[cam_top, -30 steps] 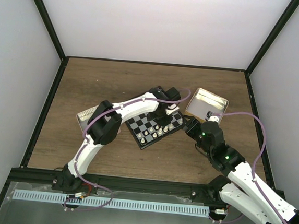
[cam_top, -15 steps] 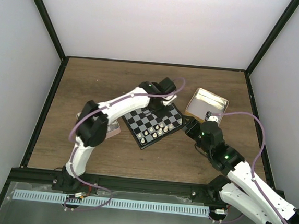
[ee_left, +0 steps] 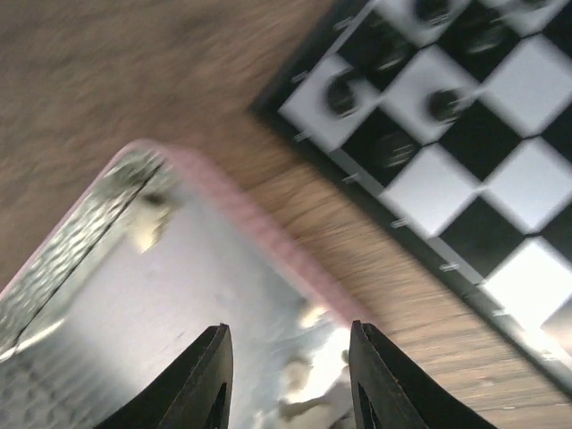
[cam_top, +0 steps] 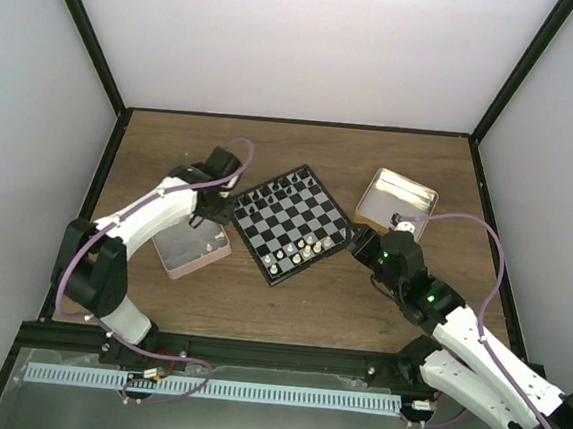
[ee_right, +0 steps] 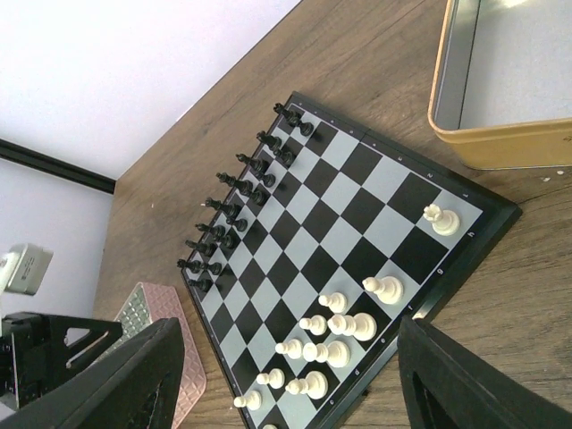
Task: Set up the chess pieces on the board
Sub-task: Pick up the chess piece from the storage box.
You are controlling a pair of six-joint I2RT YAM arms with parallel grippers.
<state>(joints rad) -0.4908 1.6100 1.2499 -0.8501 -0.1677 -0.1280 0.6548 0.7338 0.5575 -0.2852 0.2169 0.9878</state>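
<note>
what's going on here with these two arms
A robot is setting up a small chess set. The black pieces stand in two rows along one side of the board. The cream-white pieces are bunched unevenly at the opposite side, not lined up yet. The left pincer hangs open and empty over the pink tin; the right pincer hovers open and empty by the board's white side, near the gold tin.

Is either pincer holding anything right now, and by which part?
Nothing is held. The left pincer hangs open above the pink tin; the right pincer stands open facing the board, empty.
</note>
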